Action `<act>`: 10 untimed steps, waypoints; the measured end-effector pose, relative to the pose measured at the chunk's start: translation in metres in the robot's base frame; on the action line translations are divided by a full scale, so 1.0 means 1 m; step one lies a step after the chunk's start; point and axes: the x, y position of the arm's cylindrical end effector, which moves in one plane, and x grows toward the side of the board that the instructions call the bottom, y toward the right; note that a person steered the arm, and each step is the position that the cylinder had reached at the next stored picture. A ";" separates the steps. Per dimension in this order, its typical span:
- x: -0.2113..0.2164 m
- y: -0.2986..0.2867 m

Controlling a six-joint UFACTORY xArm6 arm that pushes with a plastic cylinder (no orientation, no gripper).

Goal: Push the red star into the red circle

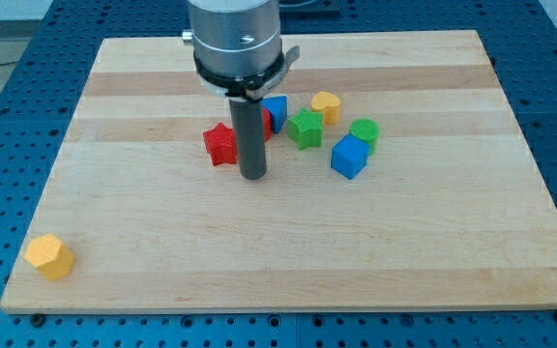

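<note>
The rod's tip point(252, 176) sits just right of the red star point(220, 144), no jaws to open or close, and that little rigid block looks light, likely to spin unless pushed squarely toward the half-hidden red circle point(267, 122).

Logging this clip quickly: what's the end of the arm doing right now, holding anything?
No jaws: my tip holds nothing, just right of the red star.
</note>
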 end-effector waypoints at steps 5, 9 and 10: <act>-0.050 -0.031; -0.090 -0.078; -0.114 -0.139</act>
